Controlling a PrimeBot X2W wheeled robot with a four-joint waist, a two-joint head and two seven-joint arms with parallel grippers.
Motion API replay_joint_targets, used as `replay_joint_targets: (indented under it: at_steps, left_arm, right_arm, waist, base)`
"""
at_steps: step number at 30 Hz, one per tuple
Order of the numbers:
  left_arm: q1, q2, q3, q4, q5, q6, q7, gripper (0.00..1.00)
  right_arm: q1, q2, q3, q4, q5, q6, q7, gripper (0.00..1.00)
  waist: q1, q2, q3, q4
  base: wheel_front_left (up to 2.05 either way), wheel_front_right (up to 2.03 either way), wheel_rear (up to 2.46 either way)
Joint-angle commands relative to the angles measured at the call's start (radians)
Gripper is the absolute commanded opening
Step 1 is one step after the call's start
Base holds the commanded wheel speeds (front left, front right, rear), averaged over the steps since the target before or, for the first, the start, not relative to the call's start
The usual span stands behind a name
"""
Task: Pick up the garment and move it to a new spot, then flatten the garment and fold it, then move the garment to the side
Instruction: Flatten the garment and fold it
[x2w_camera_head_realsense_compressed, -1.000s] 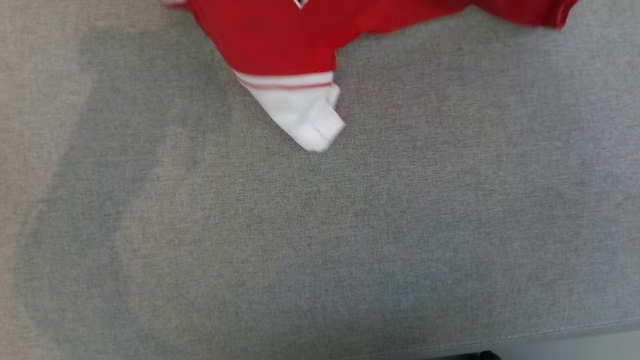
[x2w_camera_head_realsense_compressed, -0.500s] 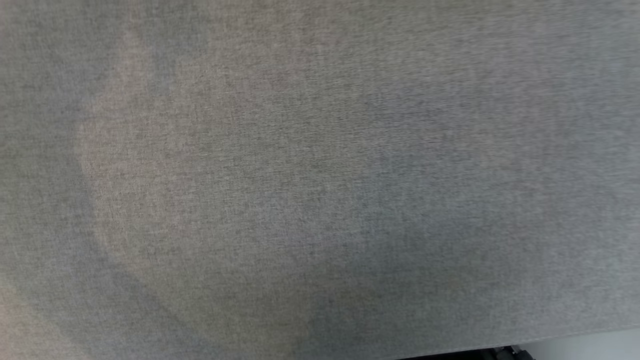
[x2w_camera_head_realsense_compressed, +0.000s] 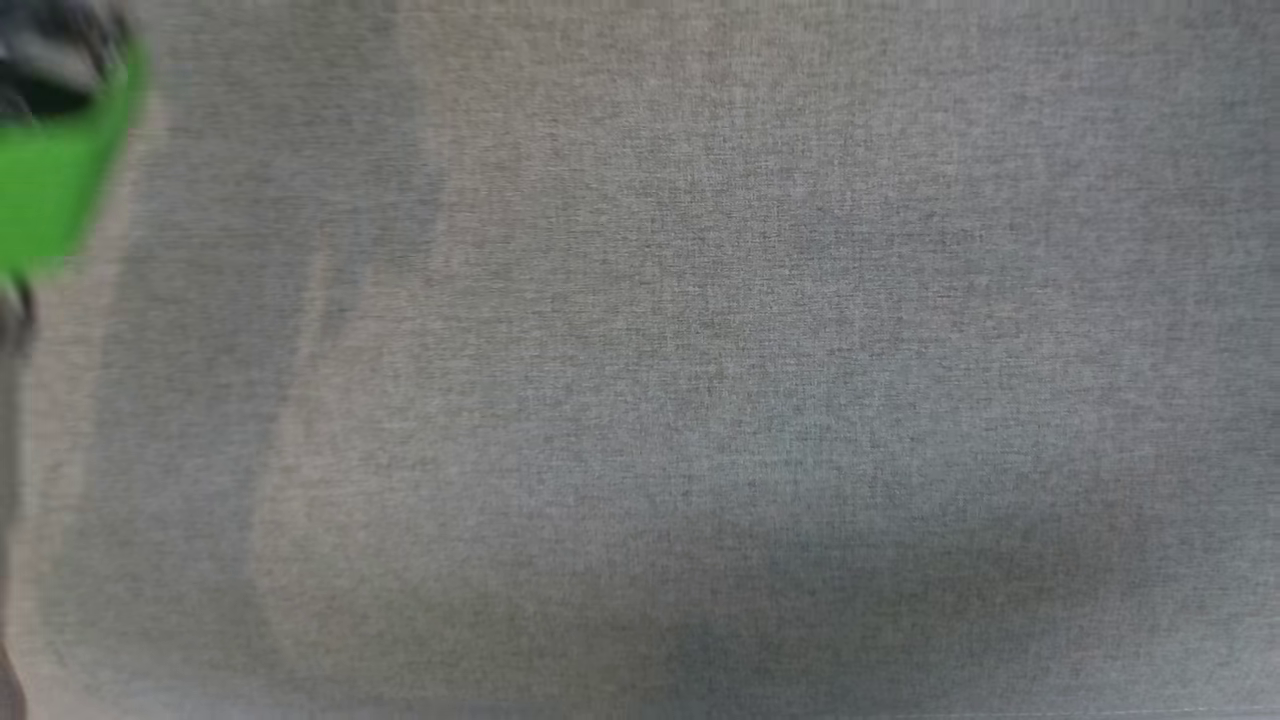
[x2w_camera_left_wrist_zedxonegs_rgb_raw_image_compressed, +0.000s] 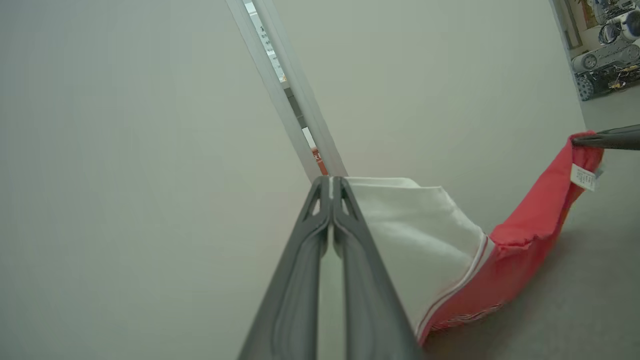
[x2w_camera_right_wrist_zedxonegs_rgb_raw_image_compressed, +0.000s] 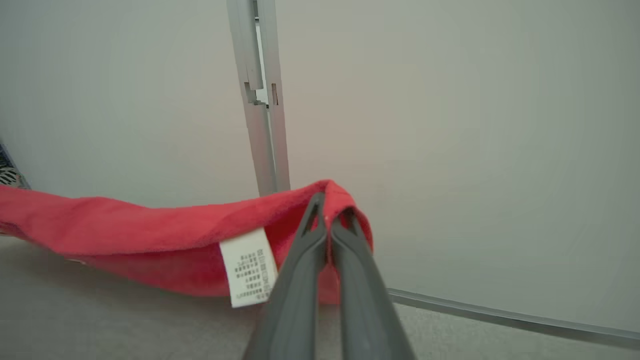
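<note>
The left gripper (x2w_camera_left_wrist_zedxonegs_rgb_raw_image_compressed: 330, 184) rises from the bottom centre of the left wrist view, its fingers pinched together on the garment (x2w_camera_left_wrist_zedxonegs_rgb_raw_image_compressed: 425, 235), and the right gripper (x2w_camera_right_wrist_zedxonegs_rgb_raw_image_compressed: 327, 207), bottom centre of its own view, is clamped on it likewise

— Left pincer (x2w_camera_left_wrist_zedxonegs_rgb_raw_image_compressed: 330, 181)?
— Two long matte dark-grey fingers (x2w_camera_left_wrist_zedxonegs_rgb_raw_image_compressed: 295, 280) from six o'clock, tapering to slim tips, triangular cut-out behind each tip.
— Right pincer (x2w_camera_right_wrist_zedxonegs_rgb_raw_image_compressed: 329, 212)?
— Same grey, same taper, same cut-outs.

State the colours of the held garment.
The garment is red with a white striped end; best in left wrist view.
</note>
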Motion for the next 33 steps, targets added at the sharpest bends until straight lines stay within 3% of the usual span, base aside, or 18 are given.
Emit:
replay_joint_targets:
  at_steps: [1,8,17,26,33]
  left_arm:
    - [0.069,0.003,0.021,-0.022,-0.012,-0.005,0.0,0.0]
    - [0.565,-0.025,0.079,-0.105,-0.072,-0.004,-0.001,0.0]
    - [0.954,-0.053,0.069,-0.164,-0.142,-0.004,-0.001,0.0]
    - [1.136,0.011,-0.02,-0.208,-0.166,-0.005,-0.001,0.0]
    - [1.091,0.03,-0.055,-0.157,-0.146,-0.002,0.018,0.0]
  right_arm:
    - [0.059,-0.001,-0.017,-0.023,0.014,-0.001,-0.004,0.0]
    - [0.494,0.002,-0.098,-0.151,0.111,-0.001,-0.004,0.0]
    - [0.845,-0.038,-0.137,-0.252,0.189,-0.001,-0.004,0.0]
    - [1.091,-0.075,-0.187,-0.324,0.186,-0.001,-0.005,0.0]
    - [1.155,-0.079,-0.195,-0.338,0.205,-0.001,-0.004,0.0]
  waist:
    - [-0.0001,0.0,-0.132,-0.022]
    - [-0.0001,0.0,-0.346,-0.054]
    - [-0.0001,0.0,-0.496,-0.077]
    - [-0.0001,0.0,-0.558,-0.063]
    - [-0.0001,0.0,-0.541,-0.06]
  base:
    - [0.0,0.0,0.0]
    - [0.0,0.0,0.0]
    - [0.0,0.0,0.0]
    - [0.0,0.0,0.0]
    - [0.0,0.0,0.0]
